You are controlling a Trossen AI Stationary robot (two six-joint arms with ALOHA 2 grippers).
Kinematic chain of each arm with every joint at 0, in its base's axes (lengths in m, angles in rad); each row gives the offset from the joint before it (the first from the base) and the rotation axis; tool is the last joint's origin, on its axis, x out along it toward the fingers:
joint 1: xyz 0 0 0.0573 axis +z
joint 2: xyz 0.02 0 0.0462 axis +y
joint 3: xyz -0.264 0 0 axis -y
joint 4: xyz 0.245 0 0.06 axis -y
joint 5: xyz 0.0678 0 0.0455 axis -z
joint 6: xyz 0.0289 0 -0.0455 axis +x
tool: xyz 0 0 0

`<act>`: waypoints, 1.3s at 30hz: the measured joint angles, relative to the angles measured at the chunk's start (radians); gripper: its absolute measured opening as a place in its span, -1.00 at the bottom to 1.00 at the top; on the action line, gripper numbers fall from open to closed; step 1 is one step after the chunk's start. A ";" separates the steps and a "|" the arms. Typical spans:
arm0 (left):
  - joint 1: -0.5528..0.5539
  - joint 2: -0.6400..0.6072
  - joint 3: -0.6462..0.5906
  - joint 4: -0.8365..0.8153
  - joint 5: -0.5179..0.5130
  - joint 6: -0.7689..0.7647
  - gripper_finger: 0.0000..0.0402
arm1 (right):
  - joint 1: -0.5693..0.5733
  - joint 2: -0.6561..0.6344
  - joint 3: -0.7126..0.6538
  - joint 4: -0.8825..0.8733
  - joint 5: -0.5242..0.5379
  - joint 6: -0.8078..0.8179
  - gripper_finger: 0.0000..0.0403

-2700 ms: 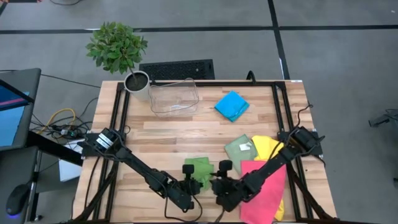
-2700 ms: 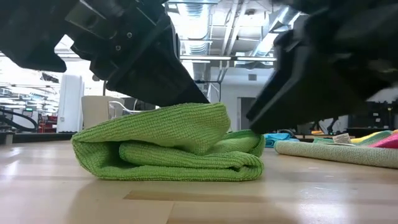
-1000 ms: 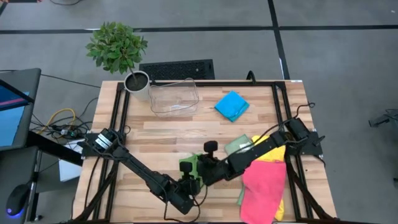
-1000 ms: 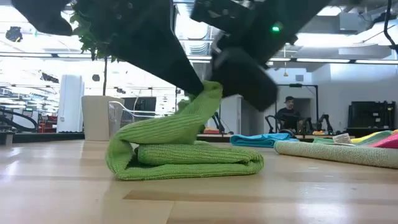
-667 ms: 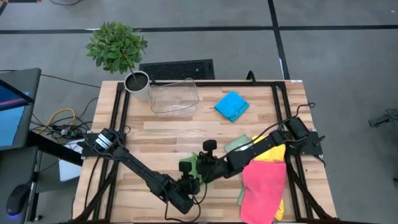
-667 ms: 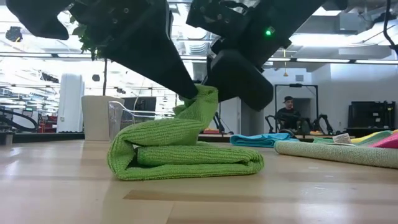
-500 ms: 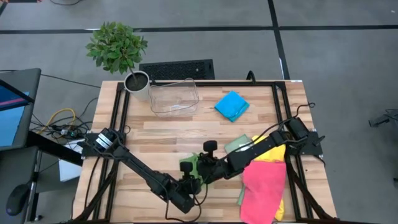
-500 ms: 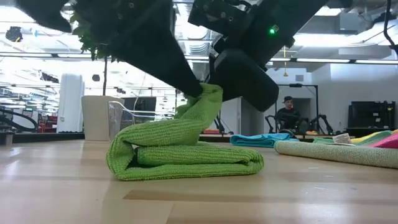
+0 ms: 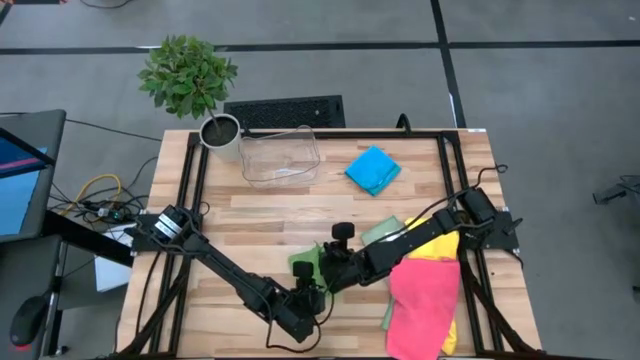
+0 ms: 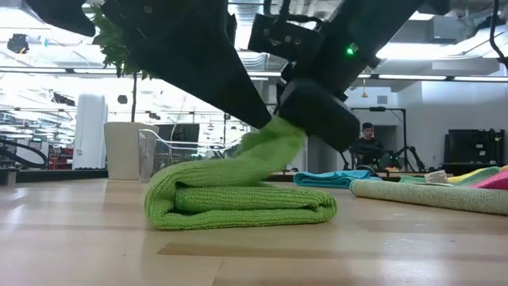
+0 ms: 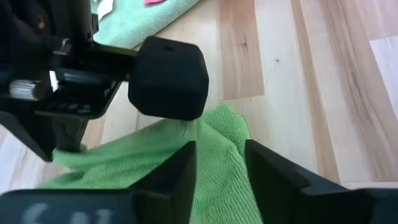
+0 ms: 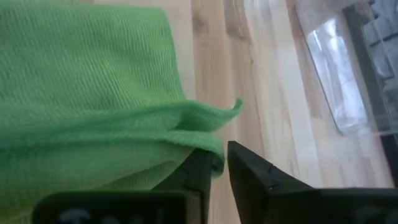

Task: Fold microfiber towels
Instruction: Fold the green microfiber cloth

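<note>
in the high view the bright green towel (image 9: 305, 262) sits low and centre on the wooden table (image 9: 280, 215), with both arms meeting over it; the blue towel (image 9: 372, 170) lies upper right, the pink towel (image 9: 425, 300) at lower right.

in the low view the green towel is a folded stack at centre, its top layer drawn up toward the dark grippers above.

in the left wrist view the left gripper (image 11: 219, 165) has its fingers parted, green cloth lying between them without being pinched.

in the right wrist view the right gripper (image 12: 218, 163) has the towel's edge loose between slightly parted fingers.
</note>
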 joint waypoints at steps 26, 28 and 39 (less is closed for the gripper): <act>-0.092 -0.010 -0.163 0.074 -0.078 -0.159 -0.40 | 0.182 -0.038 -0.093 0.292 0.045 0.275 -0.21; -0.100 -0.010 -0.163 0.067 -0.036 -0.178 -0.44 | 0.189 -0.008 -0.093 0.327 0.044 0.301 -0.23; -0.144 -0.005 -0.190 -0.006 -0.035 -0.299 -0.69 | 0.222 0.148 -0.092 0.502 0.032 0.402 -0.32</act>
